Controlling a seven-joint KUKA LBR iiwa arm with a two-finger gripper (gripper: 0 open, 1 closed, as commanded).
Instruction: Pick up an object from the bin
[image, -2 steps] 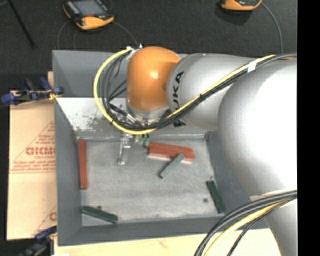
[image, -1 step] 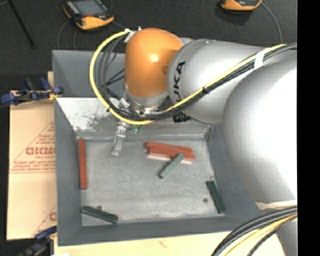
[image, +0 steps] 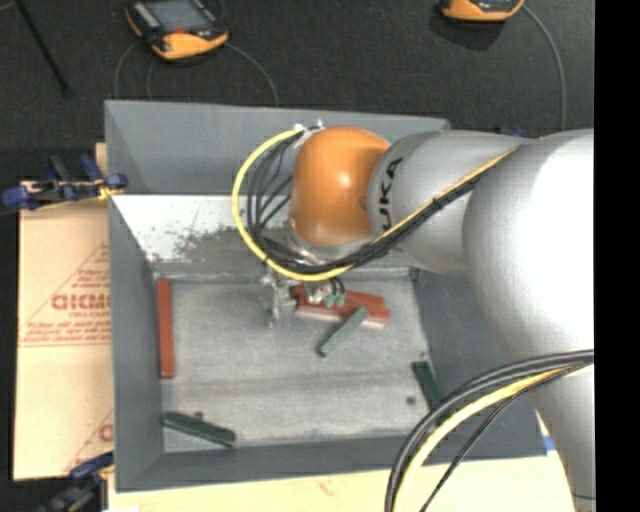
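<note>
Centre of the frame, upper half: robot arm (image: 480, 210), silver, entering from the right edge, its wrist capped by an orange cover (image: 335, 185) and ringed with yellow and black cables (image: 250, 215). Directly beneath the cover: jaws, lowered close to the floor of the grey metal bin (image: 130, 300) and largely hidden by the wrist; whether they are released or clenched cannot be told. Just right of the jaws, centre of the bin: two red bars (image: 360, 310), lying together, overlapping and nearly level, their left ends tucked under the wrist; contact with the jaws cannot be made out. Against their lower edge: one slanted green stick (image: 340, 333), rising to the right. Left side of the bin: one red-brown stick (image: 165, 330), lying along the wall, well apart from the jaws. Lower left corner: one long green stick (image: 200, 429), flat on the floor. Lower right, against the right wall: one short green piece (image: 425, 383).
</note>
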